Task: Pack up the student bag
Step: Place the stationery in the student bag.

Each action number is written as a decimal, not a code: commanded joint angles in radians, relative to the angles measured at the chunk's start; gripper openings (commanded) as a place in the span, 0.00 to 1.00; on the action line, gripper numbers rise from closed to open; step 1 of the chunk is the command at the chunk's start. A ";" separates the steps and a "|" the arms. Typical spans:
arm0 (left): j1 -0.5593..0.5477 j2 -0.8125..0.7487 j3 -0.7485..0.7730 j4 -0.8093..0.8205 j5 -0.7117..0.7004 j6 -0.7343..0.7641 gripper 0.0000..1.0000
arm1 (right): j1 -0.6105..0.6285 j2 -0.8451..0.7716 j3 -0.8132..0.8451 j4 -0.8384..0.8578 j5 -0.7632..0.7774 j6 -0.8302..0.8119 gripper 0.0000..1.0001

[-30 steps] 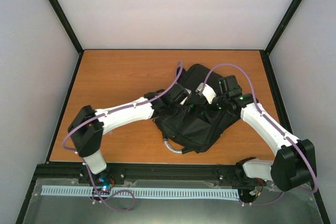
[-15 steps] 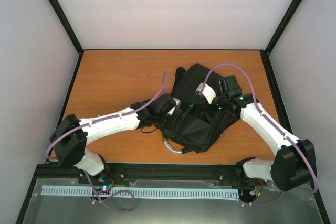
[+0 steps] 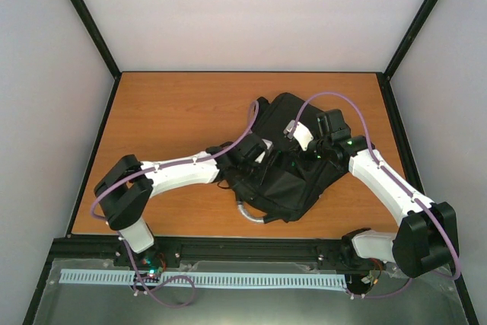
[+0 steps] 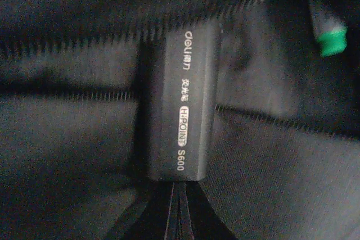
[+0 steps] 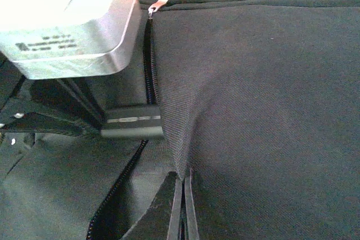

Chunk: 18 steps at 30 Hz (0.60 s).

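Note:
The student bag (image 3: 293, 188), a big black fabric backpack, lies right of the table's middle with its zip (image 5: 149, 66) open. My right gripper (image 5: 183, 206) is shut on a fold of the bag's upper flap (image 5: 253, 94) and holds it up; from above it sits at the opening (image 3: 288, 154). My left gripper (image 4: 178, 212) reaches into the opening (image 3: 262, 159), its jaws shut with nothing between them. Their tips meet the near end of a dark highlighter (image 4: 183, 99) lying inside the bag. A green-capped pen (image 4: 331, 37) lies deeper in.
The bag's grey loop handle (image 3: 251, 215) sticks out toward the near edge. The wooden table (image 3: 167, 112) is enclosed by white walls with black corner posts. In the right wrist view the left wrist's silver camera body (image 5: 67, 26) hangs just above the highlighter (image 5: 132, 125).
The left arm pulled back toward the near left, then came forward again to the bag's opening. The right arm and the lifted flap stayed put.

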 commanded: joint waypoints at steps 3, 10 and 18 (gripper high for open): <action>-0.004 0.058 0.096 0.127 -0.072 0.024 0.01 | 0.011 -0.014 0.010 0.017 -0.034 -0.003 0.03; 0.000 0.115 0.127 0.218 -0.169 -0.023 0.01 | 0.010 -0.012 0.010 0.017 -0.033 -0.004 0.03; 0.000 0.121 0.075 0.324 -0.157 -0.069 0.01 | 0.009 -0.011 0.010 0.016 -0.031 -0.003 0.03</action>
